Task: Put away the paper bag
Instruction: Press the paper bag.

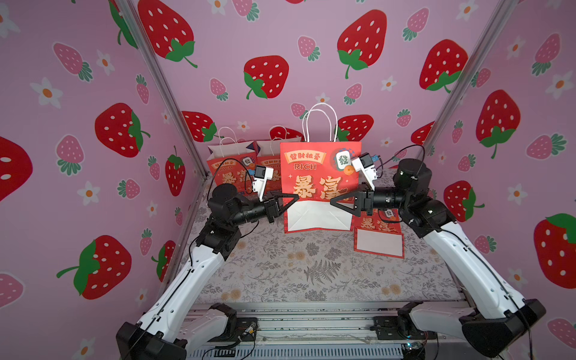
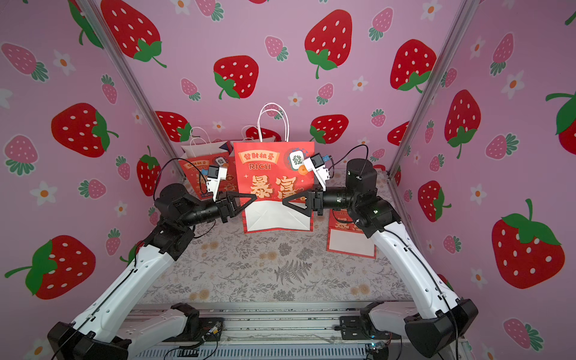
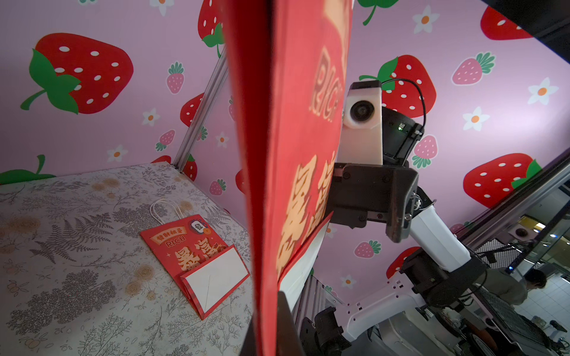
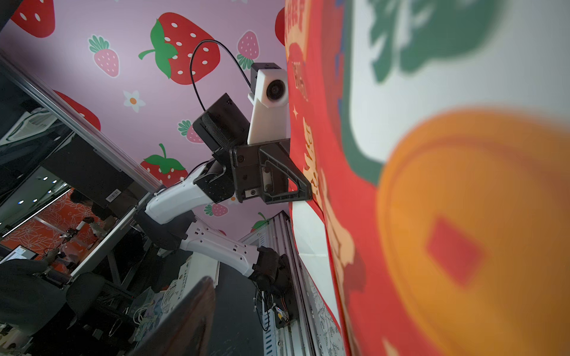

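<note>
The paper bag (image 1: 318, 174) (image 2: 274, 174) is red with gold lettering, white handles and a white folded-up bottom flap. It hangs flattened and upright in the air above mid-table. My left gripper (image 1: 294, 198) (image 2: 254, 197) is shut on its left edge. In the left wrist view the bag's edge (image 3: 296, 154) runs between the closed jaws of the left gripper (image 3: 271, 311). My right gripper (image 1: 335, 201) (image 2: 286, 201) is open at the bag's right side, in front of its face. In the right wrist view one finger (image 4: 185, 314) stands well apart from the bag (image 4: 401, 185).
Two similar red bags (image 1: 232, 162) (image 1: 268, 156) stand against the back wall at the left. Another folded bag (image 1: 378, 237) (image 3: 197, 255) lies flat on the floral tablecloth (image 1: 311, 271) under the right arm. Strawberry-print walls close in three sides.
</note>
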